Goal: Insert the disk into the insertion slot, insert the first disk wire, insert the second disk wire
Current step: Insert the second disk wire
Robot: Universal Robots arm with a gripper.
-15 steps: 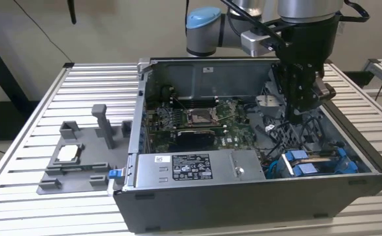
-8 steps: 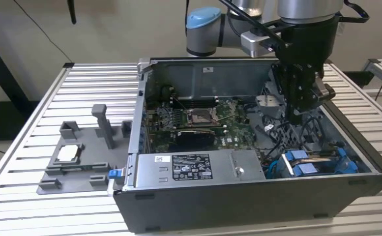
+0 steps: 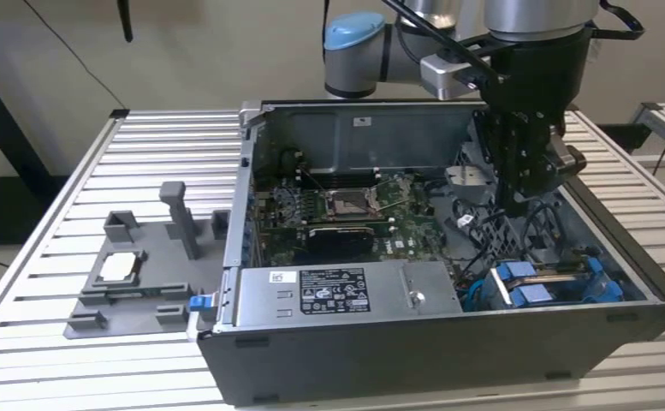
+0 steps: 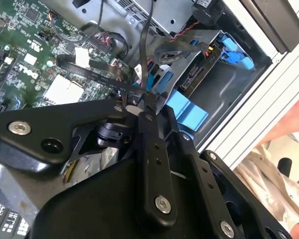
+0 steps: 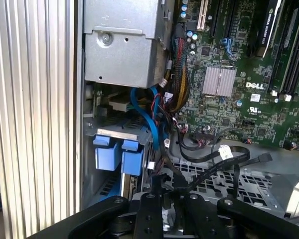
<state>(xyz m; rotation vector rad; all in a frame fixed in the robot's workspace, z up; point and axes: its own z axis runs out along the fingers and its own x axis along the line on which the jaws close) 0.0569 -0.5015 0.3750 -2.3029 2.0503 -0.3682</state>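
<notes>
The disk (image 3: pixel 551 276) lies inside the insertion slot (image 3: pixel 623 300), a dark grey drive cage in the open computer case's corner, near the exterior view's right. Its blue carrier tabs (image 5: pixel 120 157) stick out of the cage toward the case's inside. In the second wrist view the disk (image 4: pixel 197 74) sits between blue frame parts (image 4: pixel 229 47). My gripper (image 3: pixel 524 204) hangs inside the case, just behind and above the cage. Its fingertips (image 4: pixel 148 102) are slightly open beside a thin black disk wire (image 4: pixel 148 45). Other black cables (image 5: pixel 214 154) loop beside it.
A silver stickered box (image 3: pixel 332 291) fills the case's front. The green motherboard (image 3: pixel 344 205) lies behind it. On the slatted table, at the exterior view's left, stands a grey fixture (image 3: pixel 138 274). A person's arm (image 4: pixel 289 124) is just outside the case wall.
</notes>
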